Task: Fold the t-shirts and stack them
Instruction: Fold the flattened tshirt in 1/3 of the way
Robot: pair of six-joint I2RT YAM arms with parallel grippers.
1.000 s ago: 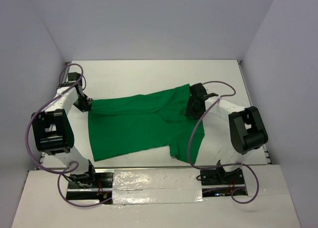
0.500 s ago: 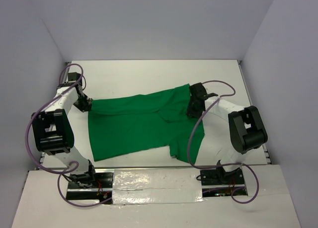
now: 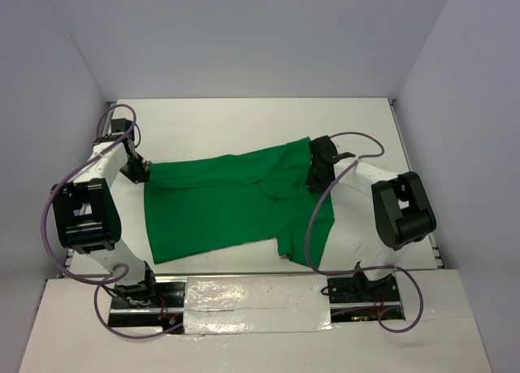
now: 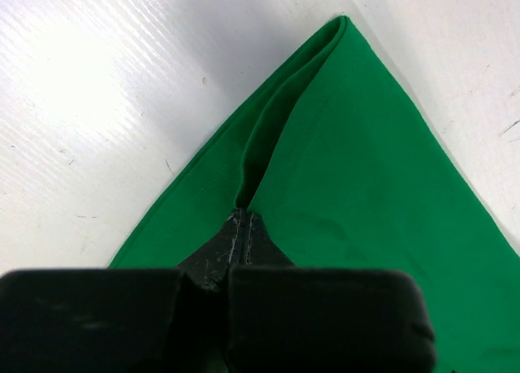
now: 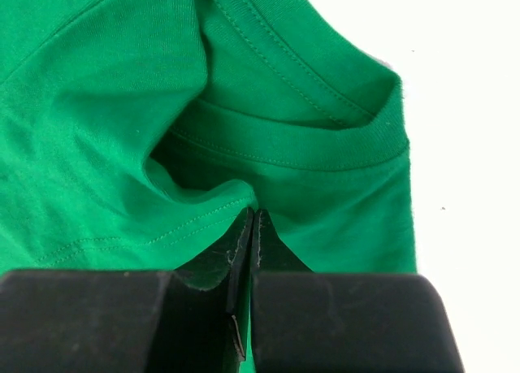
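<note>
A bright green t-shirt [image 3: 236,202] lies spread across the middle of the white table, partly folded, one sleeve hanging toward the near right. My left gripper [image 3: 143,172] sits at the shirt's far left corner, shut on a fold of the t-shirt's [image 4: 349,170] edge; in the left wrist view the black fingertips [image 4: 231,239] pinch the cloth. My right gripper [image 3: 314,176] is at the shirt's right end, by the collar. The right wrist view shows its fingertips [image 5: 244,235] pressed together on the t-shirt [image 5: 89,145], just below the ribbed collar [image 5: 325,145].
Bare white table surface [image 3: 244,125] stretches behind the shirt, bounded by grey walls at the back and both sides. The arm bases [image 3: 138,292] and taped mounting strip [image 3: 252,296] line the near edge. Purple cables loop off both arms.
The right gripper has closed on the cloth near the collar; its arm shifted slightly. The left gripper and the shirt have stayed put.
</note>
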